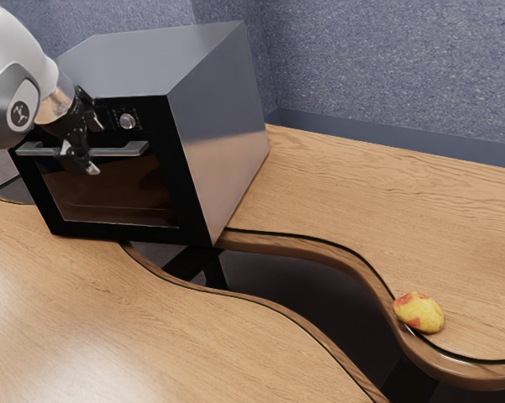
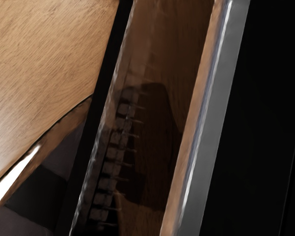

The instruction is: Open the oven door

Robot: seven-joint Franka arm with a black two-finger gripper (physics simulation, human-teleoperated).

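A Franka arm (image 1: 15, 84) reaches in from the exterior view's left to the front of a dark oven (image 1: 223, 126), its fingers (image 1: 80, 163) parted at the horizontal bar handle (image 1: 126, 149) of the shut oven door (image 1: 109, 230). The handle runs across the top of the door, below the control knob (image 1: 127, 121), and its long axis lies crosswise to the spread of the fingers: one fingertip shows above the bar, the other below it. No grip on the metal is evident; whether the bar sits fully between the pads in depth, or just beyond them, cannot be told. That crossing is what the coming move appears to turn on. With the bar deep enough between them, the fingers would need to close from above and below, then draw the handle outward, away from the oven; too shallow, and they could slip off its front. A yellow-red fruit (image 1: 419, 312) rests well apart on the surface (image 1: 370, 176).
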